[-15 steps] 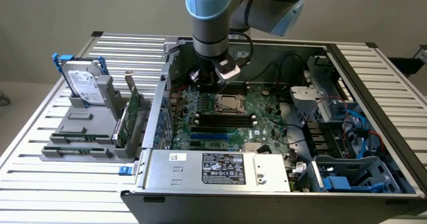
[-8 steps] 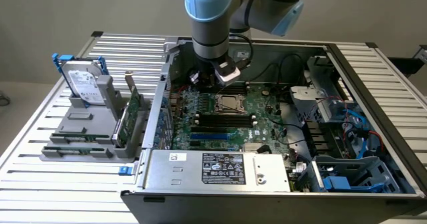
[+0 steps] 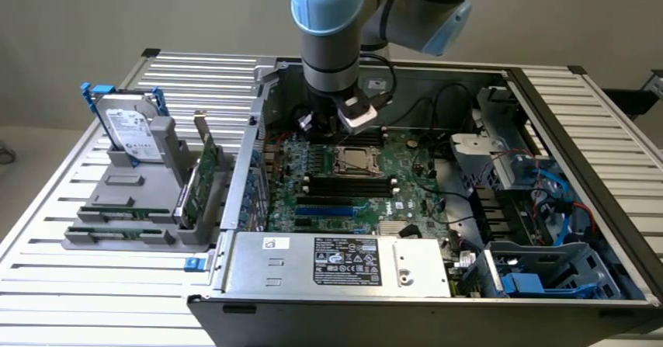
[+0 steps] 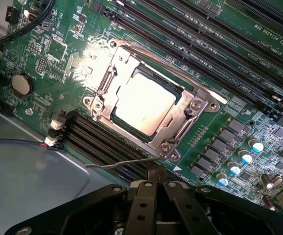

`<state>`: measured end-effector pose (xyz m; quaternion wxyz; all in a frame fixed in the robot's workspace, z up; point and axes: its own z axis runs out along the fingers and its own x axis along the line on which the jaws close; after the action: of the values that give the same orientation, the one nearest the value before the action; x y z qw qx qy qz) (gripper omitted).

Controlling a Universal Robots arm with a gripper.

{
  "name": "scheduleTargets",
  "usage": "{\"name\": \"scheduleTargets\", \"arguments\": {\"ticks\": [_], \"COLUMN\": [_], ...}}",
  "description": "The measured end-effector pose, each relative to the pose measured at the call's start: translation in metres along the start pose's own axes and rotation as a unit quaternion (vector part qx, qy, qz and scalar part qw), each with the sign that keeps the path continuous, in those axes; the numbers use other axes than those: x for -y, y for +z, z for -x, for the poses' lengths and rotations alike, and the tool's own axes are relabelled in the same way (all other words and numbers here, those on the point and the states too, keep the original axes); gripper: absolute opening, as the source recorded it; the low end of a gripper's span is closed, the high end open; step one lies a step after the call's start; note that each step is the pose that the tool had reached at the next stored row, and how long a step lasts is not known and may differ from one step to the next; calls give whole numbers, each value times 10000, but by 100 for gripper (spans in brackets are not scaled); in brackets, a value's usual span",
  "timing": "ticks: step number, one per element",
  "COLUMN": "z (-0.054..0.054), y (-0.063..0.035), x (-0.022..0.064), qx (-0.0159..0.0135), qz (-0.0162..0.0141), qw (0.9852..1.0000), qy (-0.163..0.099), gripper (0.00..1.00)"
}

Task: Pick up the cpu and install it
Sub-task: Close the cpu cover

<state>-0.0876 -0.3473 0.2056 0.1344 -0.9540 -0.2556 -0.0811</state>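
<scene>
Gripper (image 4: 156,172) clenched tight beside the socket lever (image 4: 117,164), cpu (image 4: 144,104) inside the socket frame (image 4: 180,122).

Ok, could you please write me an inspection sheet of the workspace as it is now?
Surface: slatted metal table carrying an open computer case.
Job's things: cpu lies inside the socket frame on the motherboard.
Clutter: hard drive with blue handles stands in a grey holder, outside the case on the exterior view's left.
Claw: claw is shut, above the board beside the socket. A thin metal lever lies at its tips; it is not gripped.
Cables: black cables and blue cables inside the case.
Surroundings: plain wall.
</scene>
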Motion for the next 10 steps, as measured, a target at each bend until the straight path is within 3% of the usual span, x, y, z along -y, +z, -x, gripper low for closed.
{"name": "scheduleTargets", "arguments": {"ticks": [10], "z": [-45], "y": [18], "x": [-31], "qx": [-3], "qz": [38], "qw": [10000], "qy": [-7], "gripper": [11]}}
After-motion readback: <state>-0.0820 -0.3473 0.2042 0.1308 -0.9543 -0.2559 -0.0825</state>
